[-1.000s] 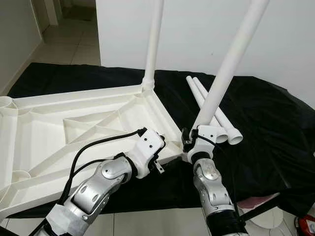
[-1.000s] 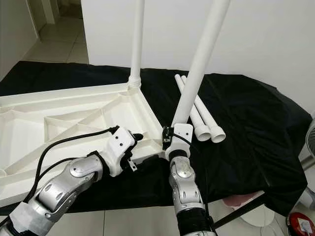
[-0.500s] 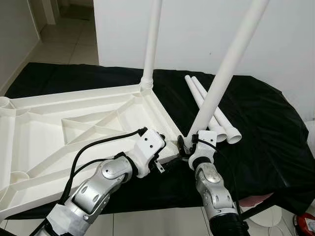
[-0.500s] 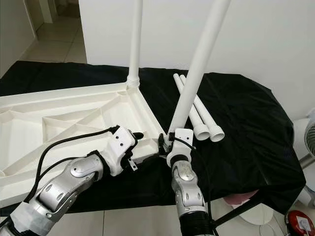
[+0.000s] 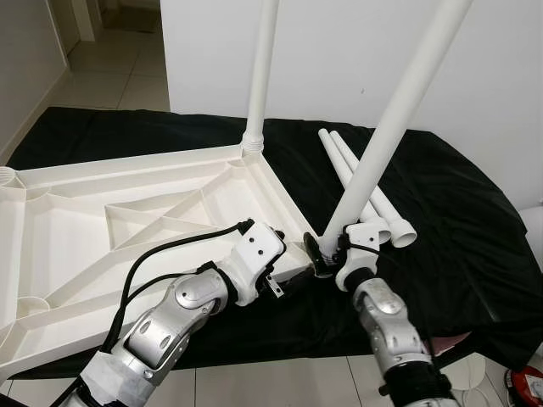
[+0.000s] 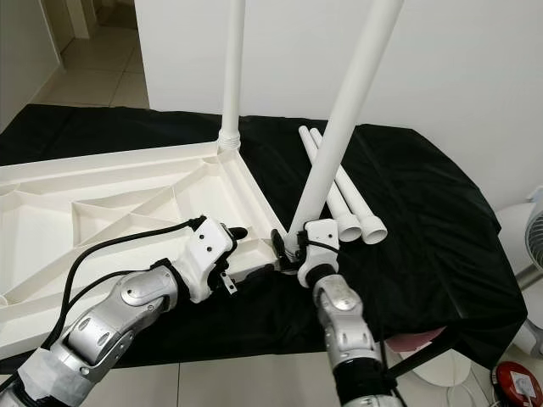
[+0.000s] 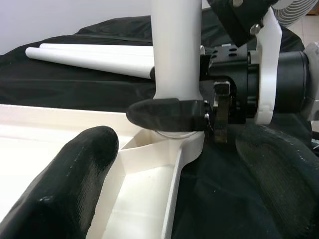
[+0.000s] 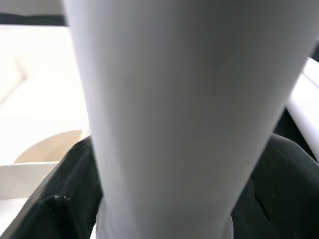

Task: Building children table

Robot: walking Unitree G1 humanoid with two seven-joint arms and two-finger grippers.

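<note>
Since a second ago my right hand (image 5: 327,252) has turned its gripped leg (image 5: 390,127) in the tabletop (image 5: 76,229) corner socket — leg-fitting step; left hand (image 7: 164,149) wide, bracing. Next, keep turning the leg to screw it in.

A table covered with a black cloth (image 5: 458,212) carries everything here. The upturned white tabletop (image 5: 76,229) lies ribs-up over its nine o'clock half, its far corner toward twelve o'clock and its near corner close to six. Two loose white legs (image 5: 361,182) lie side by side on the cloth toward two o'clock, touching each other, their open ends pointing to four o'clock
</note>
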